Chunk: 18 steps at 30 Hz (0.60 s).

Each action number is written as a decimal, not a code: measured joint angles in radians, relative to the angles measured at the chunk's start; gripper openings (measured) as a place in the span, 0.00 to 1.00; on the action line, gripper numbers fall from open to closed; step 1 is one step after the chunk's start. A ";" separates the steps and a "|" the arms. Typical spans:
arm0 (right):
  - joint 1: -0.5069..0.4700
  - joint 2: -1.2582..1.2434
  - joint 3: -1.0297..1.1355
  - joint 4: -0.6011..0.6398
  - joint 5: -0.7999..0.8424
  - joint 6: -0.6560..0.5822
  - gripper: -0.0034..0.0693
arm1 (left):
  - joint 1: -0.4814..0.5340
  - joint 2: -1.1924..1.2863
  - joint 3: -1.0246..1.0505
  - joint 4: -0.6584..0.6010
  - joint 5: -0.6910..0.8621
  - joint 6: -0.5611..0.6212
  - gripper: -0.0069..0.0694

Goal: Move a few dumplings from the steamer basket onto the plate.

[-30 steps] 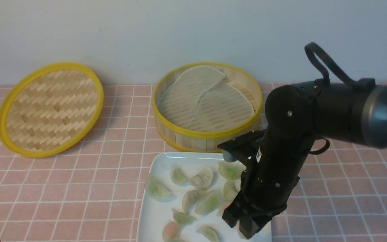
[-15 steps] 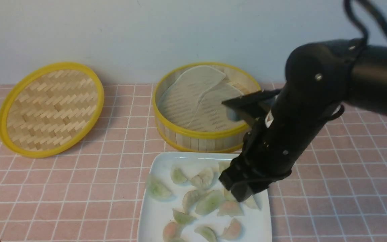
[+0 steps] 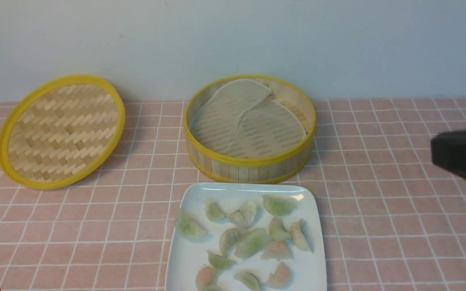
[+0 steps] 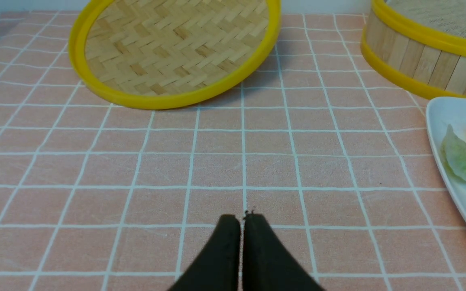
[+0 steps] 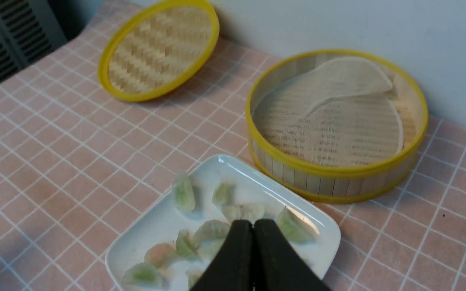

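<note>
Dumplings (image 3: 253,242) lie on the plate (image 3: 184,258), more than ten of them, spread over its middle and its near part. Most are pale green inside and a few are pinkish orange. Some dumplings touch each other and some lie alone. One green one sits by itself close to the left rim of the plate. The plate is white and shiny. It sits on the table (image 3: 378,226), which is pink with white lines that make squares.

Just behind the plate stands the basket (image 3: 249,167). It is round, with a wall of little wood slats and yellow rims. It is very close to the plate, and I cannot tell if they touch. Inside the basket lie two pale sheets (image 3: 249,125) with tiny holes, one partly on top of the other.

Behind the plate and far off to its left is the lid (image 3: 61,131). It is round and woven, with a yellow rim, and it looks a little tilted.

The left tool (image 4: 242,218) is over the bare table to the left of the plate. Its two black fingers are pressed together, and it has hold of nothing.

The right tool (image 5: 253,224) hangs in the air, higher than the plate. Its fingers are pressed together too, with nothing between them. In the front view only a dark blurry bit of the right arm (image 3: 463,155) shows, well off to the right of the plate.
</note>
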 joint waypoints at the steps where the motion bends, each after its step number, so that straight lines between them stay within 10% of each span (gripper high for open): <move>1: 0.000 -0.040 0.050 -0.001 -0.027 0.013 0.03 | 0.000 0.000 0.000 0.000 0.000 0.000 0.08; 18: 0.000 -0.507 0.483 0.031 -0.423 0.089 0.03 | 0.000 0.000 0.000 0.000 0.000 0.000 0.08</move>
